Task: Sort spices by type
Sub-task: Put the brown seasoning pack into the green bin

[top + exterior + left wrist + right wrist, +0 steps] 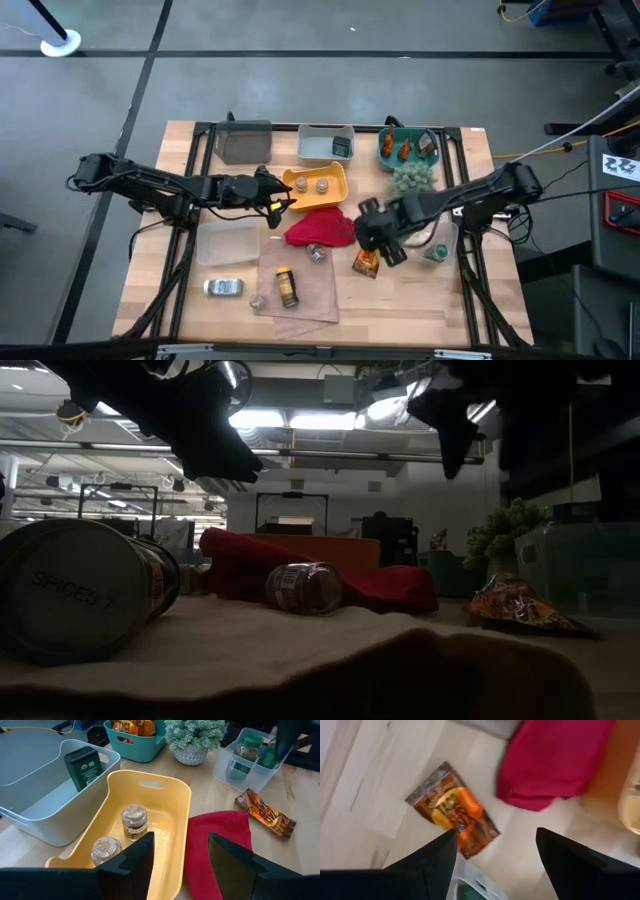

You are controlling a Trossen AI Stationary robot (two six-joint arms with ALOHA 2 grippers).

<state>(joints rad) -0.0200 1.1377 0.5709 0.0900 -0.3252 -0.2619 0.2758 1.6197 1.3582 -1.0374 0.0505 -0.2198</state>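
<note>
My left gripper (180, 865) stands open over the near end of the yellow bin (150, 795), which holds two clear jars (134, 821) of tan spice. My right gripper (495, 865) hangs open, pointing down, well above an orange-brown foil sachet (452, 810) that lies flat on the table beside the red cloth (320, 228). A small jar (317, 253) lies on its side at the cloth's near edge. On the tan mat (300, 300) a yellow-capped brown bottle (287, 287) and a tiny pot (257, 300) rest; a silver tin (223, 288) lies to their left.
At the far edge stand a grey bin (245, 140), a pale bin (318, 155) with a dark tin (82, 767), and a teal bin (392, 158) with sachets. A fuzzy green plant (412, 178) and a clear box (247, 770) with green-lidded jars sit right; another clear box (228, 240) sits left.
</note>
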